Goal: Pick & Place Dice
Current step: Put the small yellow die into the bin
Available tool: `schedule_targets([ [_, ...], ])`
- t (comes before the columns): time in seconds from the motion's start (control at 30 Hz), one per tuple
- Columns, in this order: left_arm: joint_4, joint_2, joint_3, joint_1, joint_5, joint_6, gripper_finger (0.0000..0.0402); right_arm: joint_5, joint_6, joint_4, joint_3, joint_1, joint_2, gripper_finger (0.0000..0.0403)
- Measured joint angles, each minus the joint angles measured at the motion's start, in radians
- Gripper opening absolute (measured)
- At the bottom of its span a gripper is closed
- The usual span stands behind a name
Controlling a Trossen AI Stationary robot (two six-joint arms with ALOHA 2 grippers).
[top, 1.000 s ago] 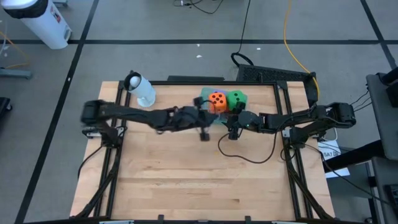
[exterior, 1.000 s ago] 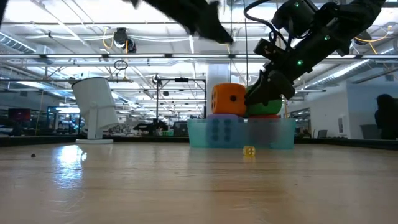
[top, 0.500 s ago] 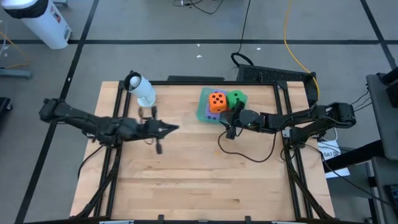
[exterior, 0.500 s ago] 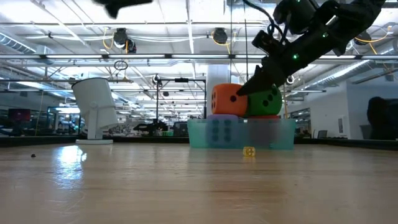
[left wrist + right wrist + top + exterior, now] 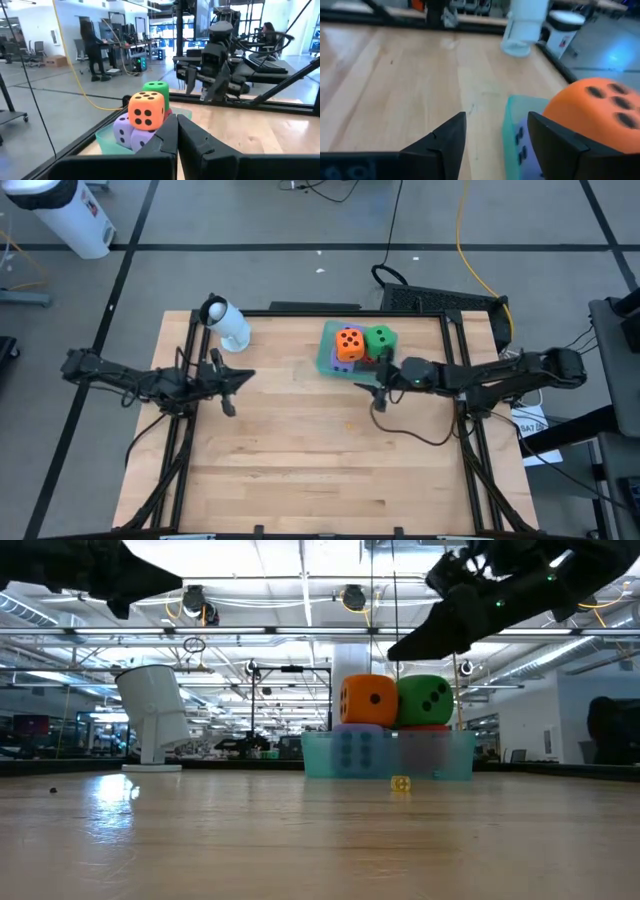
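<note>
High view first: the teal tray (image 5: pixel 326 360) sits at the far middle of the wooden counter (image 5: pixel 300 460), and the dice are piled in it. The orange die (image 5: pixel 349 343) and the green die (image 5: pixel 380 339) ride on top, side by side and touching, with a sliver of red die (image 5: pixel 428 726) under the green and the purple-blue dice (image 5: pixel 131 134) below the orange. From the low view the orange and green stand clear above the tray's rim, and a tiny yellow cube (image 5: pixel 400 783) lies on the counter just in front of the tray. The right claw (image 5: pixel 380 388) hangs just beside the tray's near right corner, its fingers (image 5: pixel 447 137) parted with nothing between them. The left claw (image 5: pixel 243 376) is out over the left of the counter, well apart from the tray, fingers pressed together and empty. A white cylinder (image 5: pixel 228 323) stands near the far left corner.
</note>
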Motion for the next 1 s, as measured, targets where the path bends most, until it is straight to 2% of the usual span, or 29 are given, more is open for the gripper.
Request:
schedule_targets([
  [0.13, -0.006, -0.03, -0.019, 0.0, 0.002, -0.011, 0.0002, 0.005, 0.011, 0.026, -0.051, -0.002, -0.1, 0.0179],
  [0.37, 0.015, -0.001, -0.018, 0.032, -0.07, -0.019, 0.0004, 0.008, 0.161, 0.031, -0.14, 0.048, -0.275, 0.0131],
  [0.57, -0.098, 0.04, -0.017, 0.06, -0.071, -0.063, 0.0006, 0.185, 0.131, 0.029, -0.263, 0.17, -0.417, 0.0059],
  [0.7, -0.143, 0.031, -0.017, 0.06, -0.067, -0.108, 0.0002, 0.206, 0.089, -0.025, -0.284, 0.196, -0.535, 0.0008],
  [0.8, -0.14, 0.014, -0.017, 0.059, -0.067, -0.132, 0.0004, 0.175, 0.082, -0.108, -0.284, 0.208, -0.619, 0.0009],
  [0.93, -0.142, -0.002, -0.017, 0.05, -0.068, -0.126, 0.0003, 0.025, 0.063, -0.145, -0.29, 0.209, -0.708, 0.0004],
  [1.0, -0.142, -0.012, -0.017, 0.043, -0.068, -0.125, 0.0004, -0.007, 0.06, -0.142, -0.305, 0.209, -0.753, 0.0002],
])
